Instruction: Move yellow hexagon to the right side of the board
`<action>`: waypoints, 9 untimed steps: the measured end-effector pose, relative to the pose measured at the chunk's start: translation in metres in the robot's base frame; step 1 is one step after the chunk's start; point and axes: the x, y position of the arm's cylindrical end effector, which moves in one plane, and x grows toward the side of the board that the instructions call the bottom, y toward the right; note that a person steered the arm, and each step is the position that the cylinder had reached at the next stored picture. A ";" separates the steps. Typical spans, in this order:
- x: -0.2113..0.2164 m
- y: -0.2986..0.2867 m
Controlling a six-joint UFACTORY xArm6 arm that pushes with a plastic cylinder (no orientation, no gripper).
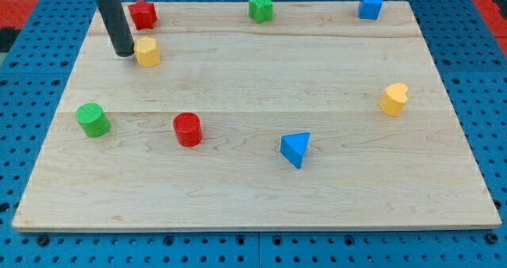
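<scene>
The yellow hexagon [147,52] lies near the top left of the wooden board [253,197]. My tip [124,54] rests on the board just to the view's left of the yellow hexagon, almost touching it. The dark rod rises from there toward the view's top left corner.
A red block [143,14] sits just above the yellow hexagon. A green star-like block [261,7] and a blue cube [370,5] lie along the top edge. A yellow heart [394,99] is at the right. A green cylinder [93,119], a red cylinder [188,129] and a blue triangle [295,148] lie lower down.
</scene>
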 end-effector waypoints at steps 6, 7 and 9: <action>0.010 0.165; 0.013 0.202; 0.027 0.263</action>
